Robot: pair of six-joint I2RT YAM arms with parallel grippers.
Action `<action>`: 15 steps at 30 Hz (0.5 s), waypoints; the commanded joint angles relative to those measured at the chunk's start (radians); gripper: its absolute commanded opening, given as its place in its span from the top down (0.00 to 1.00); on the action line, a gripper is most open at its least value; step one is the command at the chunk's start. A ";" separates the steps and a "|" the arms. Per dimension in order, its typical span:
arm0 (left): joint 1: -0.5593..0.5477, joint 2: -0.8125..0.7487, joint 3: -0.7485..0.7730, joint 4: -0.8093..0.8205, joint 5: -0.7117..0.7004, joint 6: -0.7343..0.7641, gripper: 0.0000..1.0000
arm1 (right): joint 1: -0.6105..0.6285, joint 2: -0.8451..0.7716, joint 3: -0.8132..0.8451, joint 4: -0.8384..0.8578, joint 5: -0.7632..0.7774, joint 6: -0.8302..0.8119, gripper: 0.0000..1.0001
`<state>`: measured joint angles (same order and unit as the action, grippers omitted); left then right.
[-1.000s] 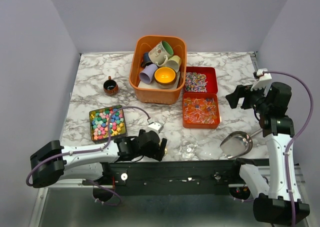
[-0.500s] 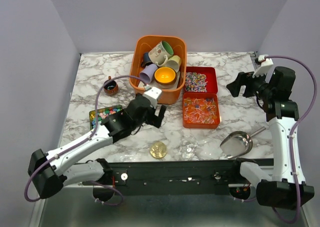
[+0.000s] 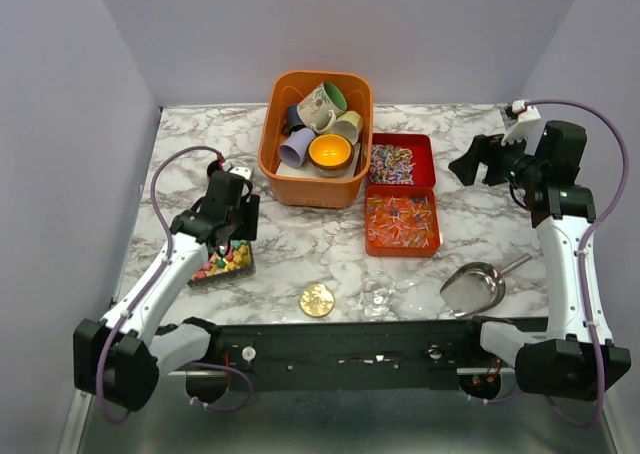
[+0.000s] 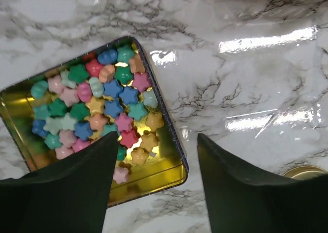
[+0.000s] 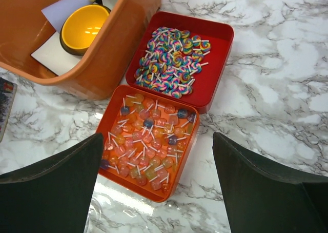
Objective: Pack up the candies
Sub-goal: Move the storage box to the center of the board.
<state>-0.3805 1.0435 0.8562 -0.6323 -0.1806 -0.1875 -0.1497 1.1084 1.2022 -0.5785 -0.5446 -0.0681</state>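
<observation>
Well left of the bin [image 3: 312,192] and nearer the arms, the left claw [image 4: 157,138] hangs over a tin [image 4: 160,167]. Its jaws are parted fairly wide and nothing sits between them. One finger [image 4: 77,192] lies over the tin's near part, and the other is out over bare marble. The tin is gold inside and holds star candies [image 4: 110,97] in pink, blue, green, yellow and red. They are crowded toward the side away from the claw, leaving bare floor near its front rim.

A round gold lid [image 3: 317,299] lies flat on the table [image 3: 470,229], straight in front of the bin and well apart from it. The bin itself is orange and piled with mugs [image 3: 322,102], some lying on their sides.

Just right of the bin, and seemingly touching it, is a red tray [image 5: 218,63] of swirl candies [image 5: 171,61] on white sticks. A second tray [image 5: 109,117] butts against its near side, off the bin's front right corner. It is full of orange candies [image 5: 148,146], with a few darker ones among them.

In front of the bin and right of the lid sits a small clear item [image 3: 378,292] (what it is I cannot tell). Further right lies a metal scoop [image 3: 475,286].

Far right of the bin, the right claw [image 5: 158,136] is held in the air with its jaws spread wide and empty, and its camera looks down on both trays.
</observation>
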 commanded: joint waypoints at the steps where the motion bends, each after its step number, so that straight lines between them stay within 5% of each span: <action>1: 0.169 0.156 0.046 -0.052 0.127 -0.099 0.39 | 0.006 0.025 0.071 -0.015 -0.017 0.001 0.07; 7: 0.252 0.233 0.006 0.037 0.211 -0.064 0.85 | 0.004 0.041 0.080 -0.021 -0.009 -0.010 0.07; 9: 0.253 0.286 0.007 0.046 0.266 -0.049 0.93 | 0.006 0.039 0.071 -0.018 -0.003 -0.019 0.07; 15: 0.249 0.415 0.012 0.098 0.335 -0.063 0.94 | 0.006 0.028 0.040 -0.014 0.011 -0.038 0.07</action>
<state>-0.1322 1.3891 0.8726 -0.5838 0.0574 -0.2512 -0.1497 1.1431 1.2583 -0.5808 -0.5438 -0.0807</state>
